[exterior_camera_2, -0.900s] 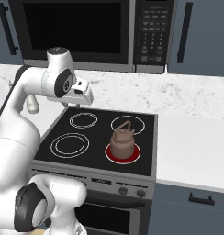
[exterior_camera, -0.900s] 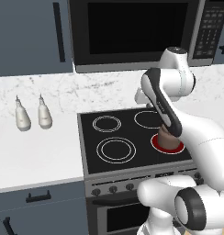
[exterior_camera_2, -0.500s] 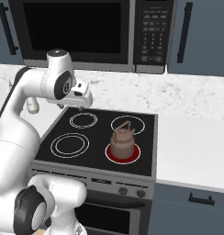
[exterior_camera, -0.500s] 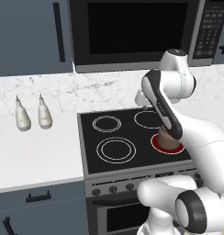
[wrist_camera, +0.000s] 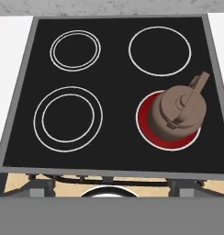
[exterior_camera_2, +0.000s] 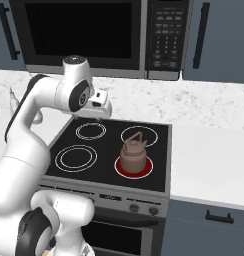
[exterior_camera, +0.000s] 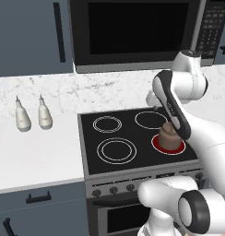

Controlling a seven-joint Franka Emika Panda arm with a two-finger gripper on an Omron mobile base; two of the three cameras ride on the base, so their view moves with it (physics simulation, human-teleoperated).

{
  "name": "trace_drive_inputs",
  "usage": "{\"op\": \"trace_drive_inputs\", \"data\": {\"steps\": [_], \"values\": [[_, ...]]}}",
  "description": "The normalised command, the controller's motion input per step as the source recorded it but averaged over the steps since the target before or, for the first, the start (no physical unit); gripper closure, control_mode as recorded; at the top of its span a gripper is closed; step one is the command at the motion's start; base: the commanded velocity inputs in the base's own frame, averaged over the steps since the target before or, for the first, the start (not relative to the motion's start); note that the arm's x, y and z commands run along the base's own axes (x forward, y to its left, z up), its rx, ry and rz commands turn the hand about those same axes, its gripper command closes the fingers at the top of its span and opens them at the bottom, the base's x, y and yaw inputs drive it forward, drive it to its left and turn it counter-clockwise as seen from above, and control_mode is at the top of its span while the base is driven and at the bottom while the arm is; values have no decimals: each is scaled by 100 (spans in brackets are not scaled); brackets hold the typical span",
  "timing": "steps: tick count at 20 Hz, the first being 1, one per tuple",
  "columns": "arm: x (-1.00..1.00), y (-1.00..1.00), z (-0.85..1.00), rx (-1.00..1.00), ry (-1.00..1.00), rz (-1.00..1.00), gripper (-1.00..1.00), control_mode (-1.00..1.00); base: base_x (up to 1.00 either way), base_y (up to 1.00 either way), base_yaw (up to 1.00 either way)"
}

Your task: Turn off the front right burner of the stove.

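The stove [exterior_camera: 133, 162] is a black glass range with a grey front panel. Its front right burner [exterior_camera: 156, 143] glows red in all three views [exterior_camera_2: 134, 173] [wrist_camera: 143, 123]. A brown kettle [exterior_camera: 169, 134] [exterior_camera_2: 134, 153] [wrist_camera: 179, 110] stands on that burner. Small dark knobs [exterior_camera: 113, 189] [exterior_camera_2: 134, 207] line the front panel, some hidden behind my own body. My gripper [exterior_camera_2: 104, 111] [exterior_camera: 152, 99] hangs high over the back middle of the cooktop, pointing down. Its fingers are too small and indistinct to show whether they are apart.
A black microwave [exterior_camera: 133, 30] [exterior_camera_2: 84, 30] hangs above the stove, close over my hand. Two white bottles [exterior_camera: 23, 118] [exterior_camera: 44, 115] stand on the marble counter [exterior_camera: 36, 156] to the left. More counter [exterior_camera_2: 209, 165] lies right of the stove. Three unlit ringed zones share the glass.
My hand has drifted very slightly sideways above the back of the cooktop. The kettle and the glowing burner are as before.
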Motion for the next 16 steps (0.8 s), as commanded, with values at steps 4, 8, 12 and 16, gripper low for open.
{"op": "trace_drive_inputs", "data": {"steps": [4,8,12,16], "values": [[0,-37,0,0,-1,0,-100,-100,0,0,0],[0,0,0,0,0,0,-100,-100,0,0,0],[0,0,0,0,0,0,-100,-100,0,0,0],[0,0,0,0,0,0,-100,-100,0,0,0]]}}
